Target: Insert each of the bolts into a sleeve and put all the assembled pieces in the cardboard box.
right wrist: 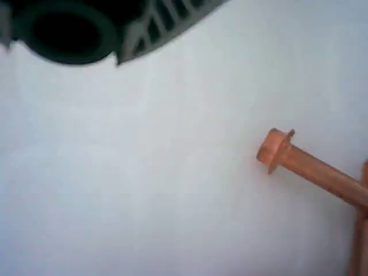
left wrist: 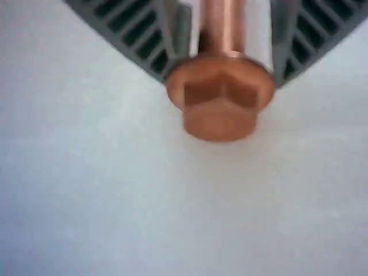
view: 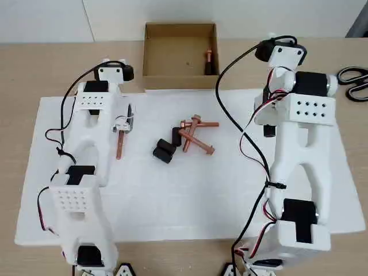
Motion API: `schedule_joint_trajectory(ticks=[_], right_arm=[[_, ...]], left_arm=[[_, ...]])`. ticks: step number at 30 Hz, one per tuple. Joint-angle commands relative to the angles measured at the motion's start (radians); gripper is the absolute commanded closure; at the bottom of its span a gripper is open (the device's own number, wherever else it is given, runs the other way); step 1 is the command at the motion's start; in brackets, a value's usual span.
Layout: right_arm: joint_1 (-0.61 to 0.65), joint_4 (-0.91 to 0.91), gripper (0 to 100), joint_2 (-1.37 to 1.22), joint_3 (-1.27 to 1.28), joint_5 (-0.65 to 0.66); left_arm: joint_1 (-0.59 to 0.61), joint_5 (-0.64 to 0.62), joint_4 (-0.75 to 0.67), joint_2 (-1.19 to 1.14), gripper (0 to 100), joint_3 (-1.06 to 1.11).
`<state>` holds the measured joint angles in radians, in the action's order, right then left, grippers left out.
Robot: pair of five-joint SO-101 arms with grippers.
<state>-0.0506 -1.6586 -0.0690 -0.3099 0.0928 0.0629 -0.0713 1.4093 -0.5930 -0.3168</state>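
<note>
Right gripper [right wrist: 86,26] clamped on black sleeve [right wrist: 63,34], open bore facing camera. Ribbed grey finger [right wrist: 164,23] against sleeve's side. White mat [right wrist: 144,190] below. Copper bolt [right wrist: 310,167] lies on mat, well apart from gripper, flanged head at nearer end. Second copper shaft [right wrist: 357,247] beside its far end; contact unclear.

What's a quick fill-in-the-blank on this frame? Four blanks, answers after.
The left gripper is shut on a copper ____. The right gripper is shut on a black ____. One assembled piece sits inside the cardboard ____. ____ loose bolts lie crossed on the white mat.
Missing: bolt, sleeve, box, three.
</note>
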Motion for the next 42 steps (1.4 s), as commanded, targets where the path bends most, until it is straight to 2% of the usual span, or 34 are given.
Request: schedule_joint_trajectory(ticks=[1,13,17,21,26,32,36,42], right_arm=[[0.005,0.004,99.5,0.008,-0.005,-0.009],[0.002,0.002,99.5,0.010,-0.005,-0.009],[0.002,0.002,99.5,0.010,-0.005,-0.009],[0.005,0.002,99.5,0.010,-0.005,-0.009],[0.018,0.002,99.5,0.013,-0.005,-0.008],[0.058,-0.033,99.5,0.071,-0.014,-0.008],[0.085,-0.030,99.5,0.226,-0.012,-0.005],[0.124,-0.042,99.5,0.458,0.023,-0.006]], left_arm=[[0.009,-0.005,-0.017,-0.005,91,-0.004],[0.011,-0.009,-0.015,-0.055,91,-0.008],[0.009,-0.009,-0.015,-0.055,99,-0.008],[0.009,-0.011,-0.009,-0.055,99,-0.019],[0.012,-0.011,0.130,-0.055,99,-0.177],[0.012,-0.008,0.345,-0.055,99,-0.512],[0.017,-0.011,0.345,-0.032,99,-0.591],[-0.002,-0.011,0.344,0.175,99,-0.532]])
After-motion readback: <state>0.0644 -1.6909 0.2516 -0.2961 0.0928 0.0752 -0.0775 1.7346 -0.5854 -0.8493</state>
